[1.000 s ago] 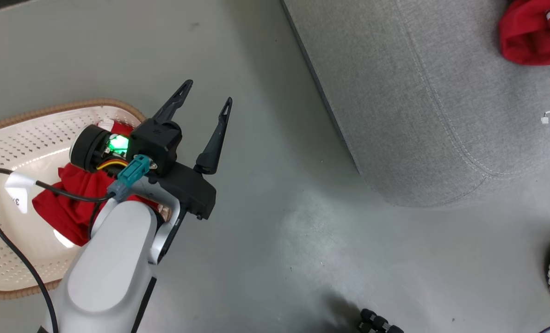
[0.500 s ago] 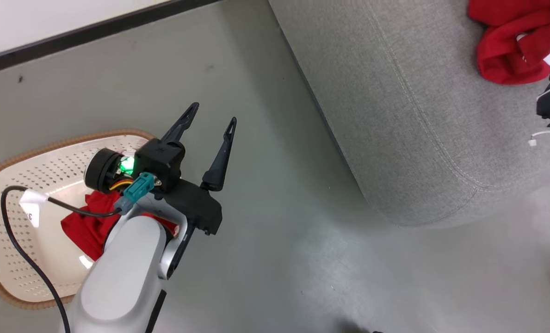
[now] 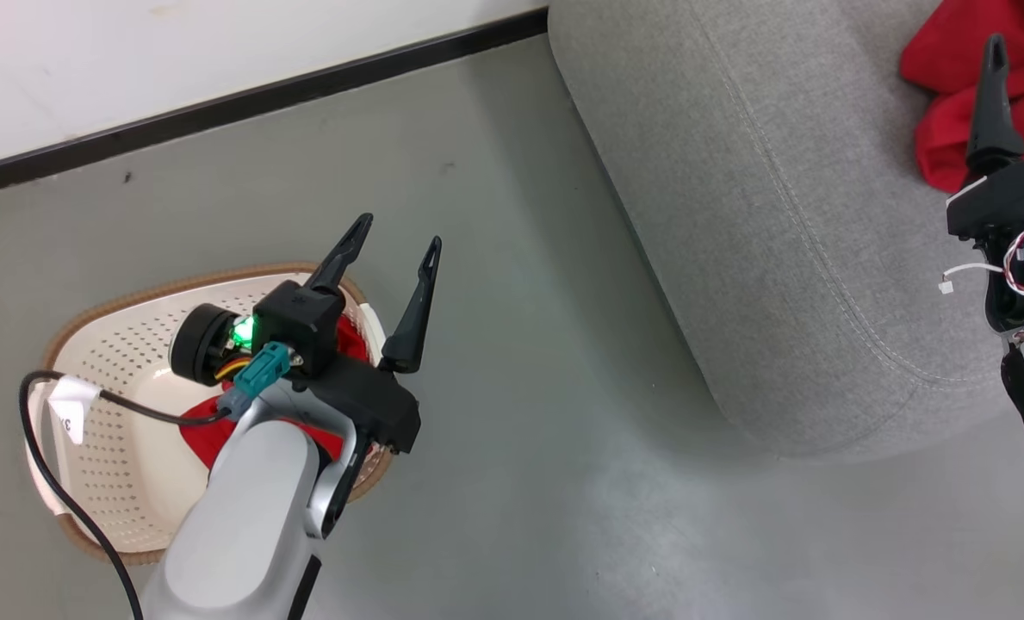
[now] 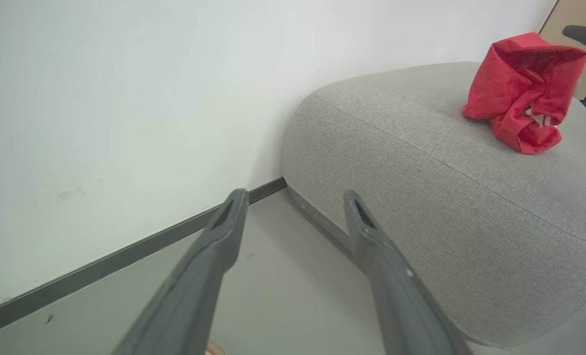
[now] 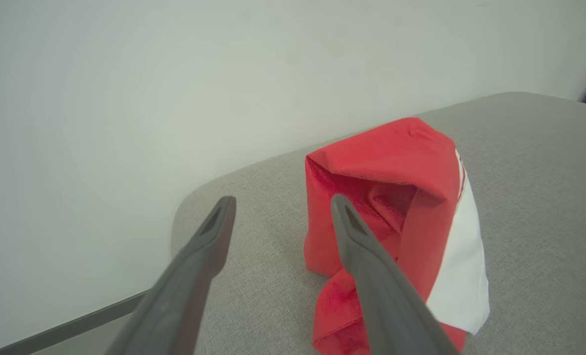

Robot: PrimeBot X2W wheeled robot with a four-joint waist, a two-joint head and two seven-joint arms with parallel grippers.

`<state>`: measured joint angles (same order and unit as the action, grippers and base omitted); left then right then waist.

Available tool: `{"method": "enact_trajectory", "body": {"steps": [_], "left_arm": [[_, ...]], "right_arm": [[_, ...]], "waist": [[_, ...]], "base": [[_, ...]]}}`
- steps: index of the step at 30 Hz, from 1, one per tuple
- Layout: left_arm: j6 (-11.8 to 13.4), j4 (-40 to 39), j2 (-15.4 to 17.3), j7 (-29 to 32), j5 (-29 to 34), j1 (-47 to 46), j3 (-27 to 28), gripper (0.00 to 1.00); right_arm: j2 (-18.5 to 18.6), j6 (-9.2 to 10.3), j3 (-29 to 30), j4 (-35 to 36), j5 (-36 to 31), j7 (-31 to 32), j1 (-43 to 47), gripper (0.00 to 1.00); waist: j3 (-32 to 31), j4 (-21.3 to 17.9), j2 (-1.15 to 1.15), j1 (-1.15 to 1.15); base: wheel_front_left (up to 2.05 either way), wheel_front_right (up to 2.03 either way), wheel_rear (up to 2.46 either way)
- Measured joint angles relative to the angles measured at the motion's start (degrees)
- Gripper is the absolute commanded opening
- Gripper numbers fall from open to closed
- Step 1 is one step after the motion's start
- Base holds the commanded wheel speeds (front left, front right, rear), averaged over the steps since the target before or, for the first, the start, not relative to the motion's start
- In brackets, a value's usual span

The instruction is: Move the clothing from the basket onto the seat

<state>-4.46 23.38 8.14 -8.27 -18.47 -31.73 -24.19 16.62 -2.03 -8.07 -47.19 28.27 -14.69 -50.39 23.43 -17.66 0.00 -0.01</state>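
Observation:
The cream basket [image 3: 107, 379] with a brown rim stands on the floor at the left. Red clothing [image 3: 204, 437] lies in it, mostly hidden under my left arm. My left gripper [image 3: 398, 234] hangs open and empty over the basket's right rim, its tips out above the floor; in the left wrist view the left gripper [image 4: 295, 196] points toward the wall and the seat [image 4: 421, 172]. A second red garment [image 3: 938, 69] sits crumpled on the grey seat [image 3: 778, 215]. My right gripper [image 5: 281, 202] is open beside that garment [image 5: 371, 167], apart from it.
A white wall with a dark baseboard [image 3: 262, 86] runs behind the basket and the seat. Grey floor [image 3: 520, 430] lies between them. A black cable with a white tag [image 3: 68, 405] loops from my left wrist over the basket.
The head camera has shifted, so the wall now shows and the basket looks smaller. My right gripper has come up into view next to the garment on the seat. Both grippers stay open.

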Motion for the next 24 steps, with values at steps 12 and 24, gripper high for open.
{"method": "enact_trajectory", "body": {"steps": [12,24], "left_arm": [[1.1,1.5,-1.0,-2.1,-1.7,1.1,1.3,1.00],[2.5,3.0,-1.4,-3.4,-2.7,1.8,3.3,1.00]], "right_arm": [[-1.3,-1.03,-1.5,2.1,-1.1,0.0,1.4,1.00],[-3.5,-2.01,-3.5,3.8,-2.6,0.0,4.3,1.00]], "waist": [[-2.8,3.8,0.00,0.01],[-5.4,7.5,0.01,0.01]], "base": [[0.00,0.00,0.00],[0.00,0.00,0.00]]}}
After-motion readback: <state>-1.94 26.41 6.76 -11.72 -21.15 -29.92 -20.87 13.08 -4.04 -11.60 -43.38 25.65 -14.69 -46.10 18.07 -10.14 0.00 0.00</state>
